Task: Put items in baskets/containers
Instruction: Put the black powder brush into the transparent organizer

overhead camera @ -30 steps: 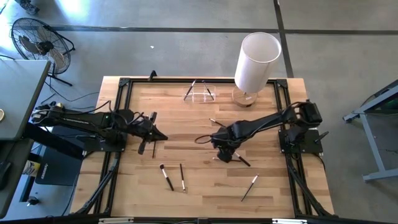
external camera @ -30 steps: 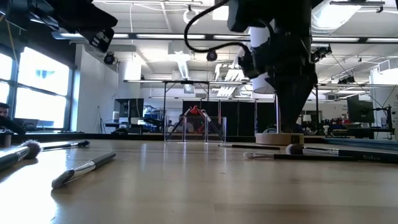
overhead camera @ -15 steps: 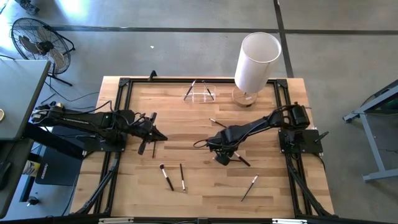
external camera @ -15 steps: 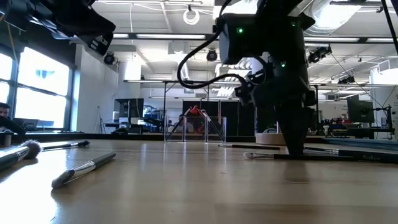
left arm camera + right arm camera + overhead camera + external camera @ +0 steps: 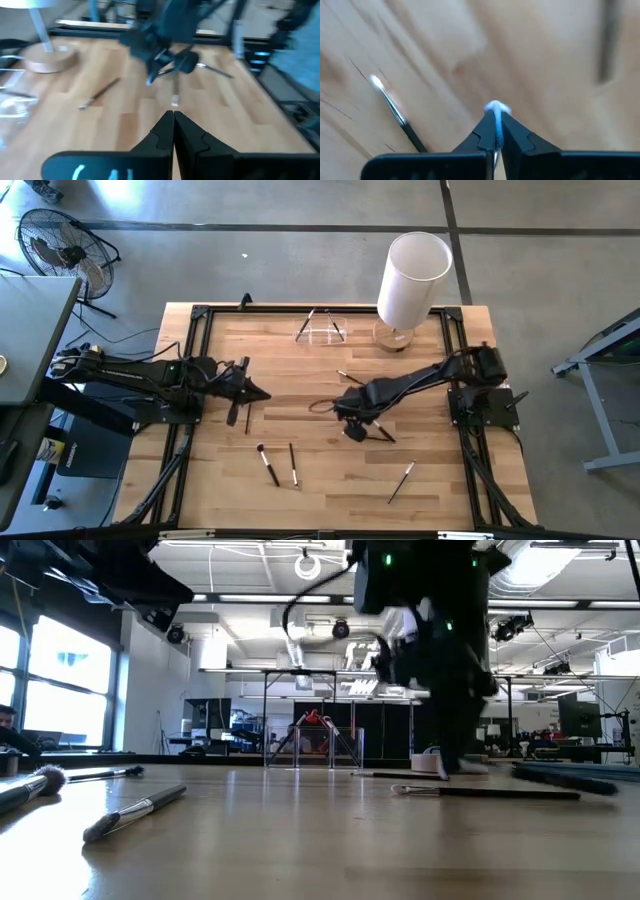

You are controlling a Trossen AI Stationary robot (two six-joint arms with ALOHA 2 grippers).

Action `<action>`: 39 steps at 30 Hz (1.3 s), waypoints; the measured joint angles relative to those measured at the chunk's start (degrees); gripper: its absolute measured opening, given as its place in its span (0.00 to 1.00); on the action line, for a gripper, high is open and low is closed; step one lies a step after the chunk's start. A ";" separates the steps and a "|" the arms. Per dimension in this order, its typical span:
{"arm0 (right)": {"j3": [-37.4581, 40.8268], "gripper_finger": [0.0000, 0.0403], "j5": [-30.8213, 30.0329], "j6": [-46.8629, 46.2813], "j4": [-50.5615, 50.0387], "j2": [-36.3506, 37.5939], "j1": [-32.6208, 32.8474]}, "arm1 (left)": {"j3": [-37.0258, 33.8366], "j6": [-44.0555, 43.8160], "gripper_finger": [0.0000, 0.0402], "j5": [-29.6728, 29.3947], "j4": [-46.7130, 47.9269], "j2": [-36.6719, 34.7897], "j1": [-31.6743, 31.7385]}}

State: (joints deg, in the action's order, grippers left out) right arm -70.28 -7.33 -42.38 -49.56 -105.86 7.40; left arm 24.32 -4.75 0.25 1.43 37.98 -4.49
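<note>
My right gripper (image 5: pixel 352 430) (image 5: pixel 495 116) is low over the middle of the table, shut on a thin dark-handled brush with a pale bristle tip. My left gripper (image 5: pixel 262 394) (image 5: pixel 173 118) hovers at the table's left, shut and holding nothing. Several more brushes lie flat on the wood: two side by side (image 5: pixel 268 464) (image 5: pixel 293 464) near the front, one (image 5: pixel 402 480) at the front right and one (image 5: pixel 348 377) beyond the right gripper. The clear container (image 5: pixel 322 330) stands at the far edge with a few brushes leaning in it. My right gripper pinches the brush between its two fingers close to the bristle end; the pale tip (image 5: pixel 495 106) pokes out past the fingertips. The fingers come from above, pointing almost straight down. The dark handle (image 5: pixel 385 435) (image 5: pixel 565 780) runs off toward the table's right; whether its free end rests on the wood I cannot tell.
A tall white cylinder (image 5: pixel 412 278) on a round wooden base stands at the far right, next to the container. Black frame rails (image 5: pixel 190 370) run along the table's sides. Another thin brush (image 5: pixel 395 112) lies on the wood just beside my right gripper.
My right gripper has come down onto the pale-tipped brush, shifted a little toward the table's left and taken hold of its bristle end. The brush's handle has swung slightly on the table.
</note>
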 joint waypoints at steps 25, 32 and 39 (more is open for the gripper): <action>-0.09 0.00 5.38 48.90 66.71 4.49 -31.88 | 0.02 -3.73 0.00 -15.85 -3.88 0.00 0.00; -0.07 0.00 10.94 48.89 70.72 -0.84 -36.30 | 0.04 -5.11 0.00 -16.94 -4.85 0.00 0.00; -0.07 0.09 10.15 48.38 69.73 -2.21 -36.66 | 0.02 -7.79 0.00 -16.94 -4.56 0.04 0.00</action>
State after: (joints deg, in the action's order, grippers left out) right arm -70.35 2.83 6.00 20.16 -108.07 -29.26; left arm 24.34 -12.55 -16.69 -3.14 38.02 -4.49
